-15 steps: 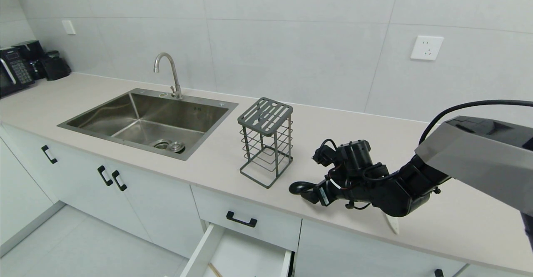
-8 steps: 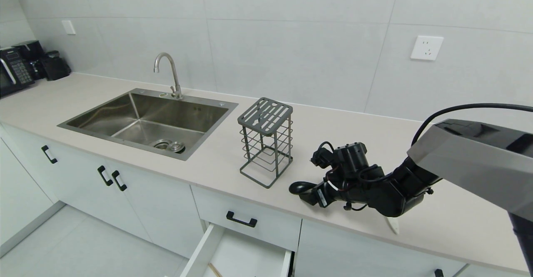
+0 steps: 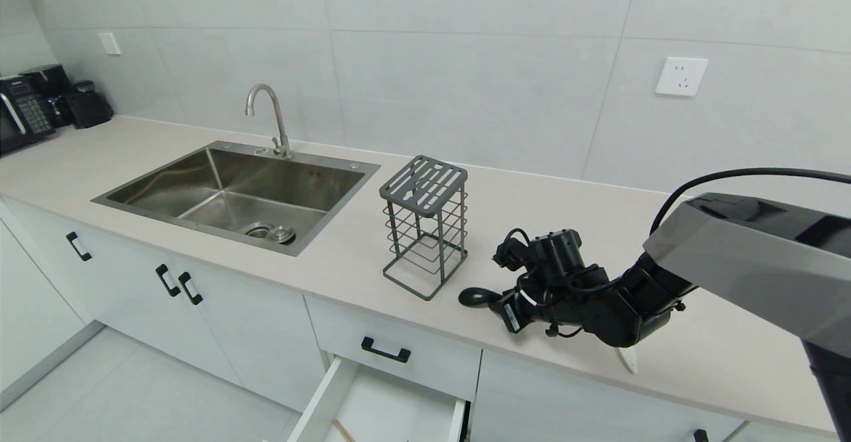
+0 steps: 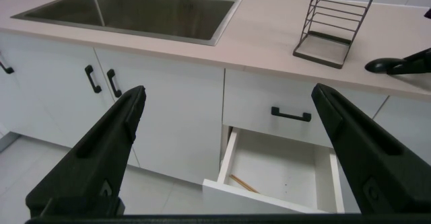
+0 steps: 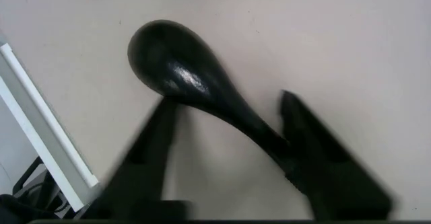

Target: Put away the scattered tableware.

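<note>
Bright, even light; soft shadows; faint sheen on the sink [image 3: 279,183]

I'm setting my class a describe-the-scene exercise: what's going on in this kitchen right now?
The robot's right gripper is down on the counter, closing around the handle of a black spoon that lies near the front edge, beside a wire rack. It has not closed on the spoon. The left gripper hangs open in front of the cabinets, facing a pulled-out drawer.
</note>
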